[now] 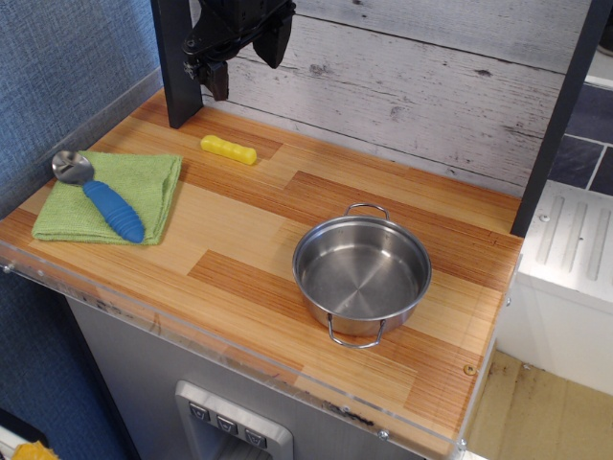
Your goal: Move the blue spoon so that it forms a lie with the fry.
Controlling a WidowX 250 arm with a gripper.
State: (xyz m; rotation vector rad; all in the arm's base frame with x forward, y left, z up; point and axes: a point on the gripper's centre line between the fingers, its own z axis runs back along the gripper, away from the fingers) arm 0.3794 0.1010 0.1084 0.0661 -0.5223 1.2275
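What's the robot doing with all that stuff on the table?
Nothing is being held right now. The gripper hangs high at the back, above the wooden table. The blue spoon lies on a green cloth at the left. The yellow fry lies alone near the back, and a metal pot sits empty.

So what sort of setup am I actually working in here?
It looks like a toy or mock kitchen counter: a wood-pattern worktop with a grey plank backsplash, a steel pot, and a blue spoon lying on a green cloth, with a yellow fry nearby.
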